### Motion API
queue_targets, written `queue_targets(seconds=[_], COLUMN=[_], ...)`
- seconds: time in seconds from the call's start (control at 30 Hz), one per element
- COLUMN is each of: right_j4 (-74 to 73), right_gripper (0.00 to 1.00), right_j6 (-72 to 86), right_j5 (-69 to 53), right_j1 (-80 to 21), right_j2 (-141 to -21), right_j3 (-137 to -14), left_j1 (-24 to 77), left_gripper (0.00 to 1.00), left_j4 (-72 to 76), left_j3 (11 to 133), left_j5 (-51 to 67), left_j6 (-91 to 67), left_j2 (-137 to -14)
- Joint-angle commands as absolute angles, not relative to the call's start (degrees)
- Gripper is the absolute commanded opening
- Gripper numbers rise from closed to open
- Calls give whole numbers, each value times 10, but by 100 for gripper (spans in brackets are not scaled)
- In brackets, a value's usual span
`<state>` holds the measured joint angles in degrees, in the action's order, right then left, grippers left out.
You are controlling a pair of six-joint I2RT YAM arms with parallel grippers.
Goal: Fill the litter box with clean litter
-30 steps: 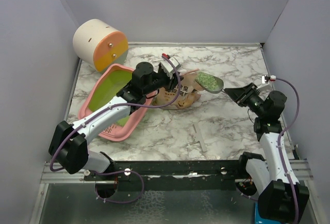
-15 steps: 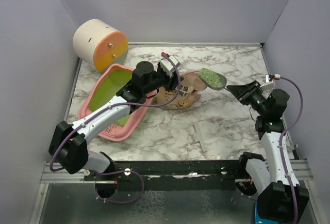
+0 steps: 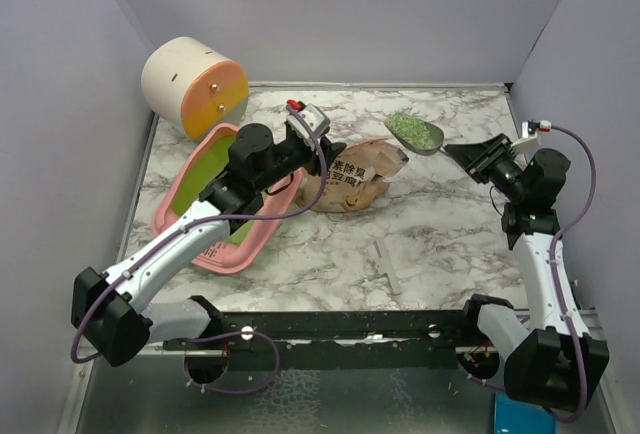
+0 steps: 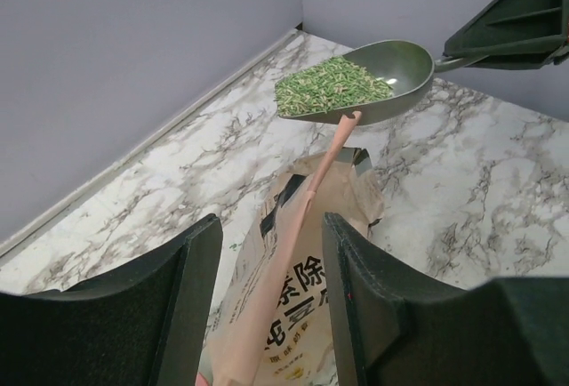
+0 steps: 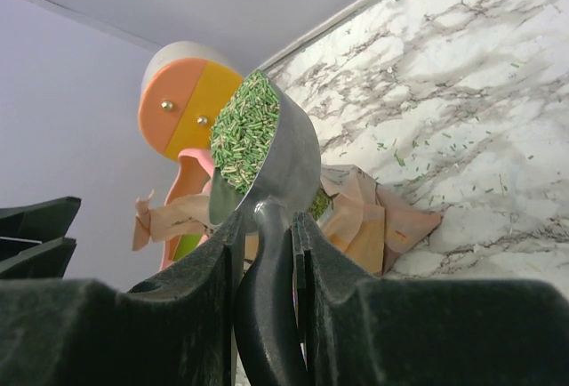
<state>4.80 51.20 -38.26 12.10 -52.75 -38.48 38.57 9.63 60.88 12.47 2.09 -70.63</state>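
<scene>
The pink litter box [image 3: 172,209] with its lime-green bottom lies at the left of the table. My left gripper [image 3: 306,130] is open above the tan paper bag; in the left wrist view [image 4: 271,226] it shows between the spread jaws, untouched. The bag [image 3: 350,179] slumps at mid-table. My right gripper [image 3: 482,157] is shut on the handle of a grey-green scoop [image 3: 432,144]. The scoop holds clean litter [image 3: 412,131] in the air behind and right of the bag. The right wrist view shows the gripper [image 5: 265,217], scoop [image 5: 289,164] and litter [image 5: 242,132].
A cream-and-orange cylinder [image 3: 193,84] stands at the back left behind the litter box. A pale flat stick [image 3: 388,266] lies on the marble near the front. Loose granules are scattered round the bag. Grey walls close in the left, back and right.
My left gripper has let go of the bag and risen above it. My right gripper has lifted the loaded scoop up and away from the bag.
</scene>
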Motion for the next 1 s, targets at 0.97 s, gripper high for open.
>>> queue_targets(seconds=[0.97], right_j4=[120], right_gripper=[1], right_j6=[502], right_j5=[-410], right_j1=[-90], right_j2=[-834], right_j3=[-732], left_j1=[383], left_gripper=[51], left_j4=[-104], left_j3=[590], left_j5=[118], left_j6=[18], left_j2=[-477])
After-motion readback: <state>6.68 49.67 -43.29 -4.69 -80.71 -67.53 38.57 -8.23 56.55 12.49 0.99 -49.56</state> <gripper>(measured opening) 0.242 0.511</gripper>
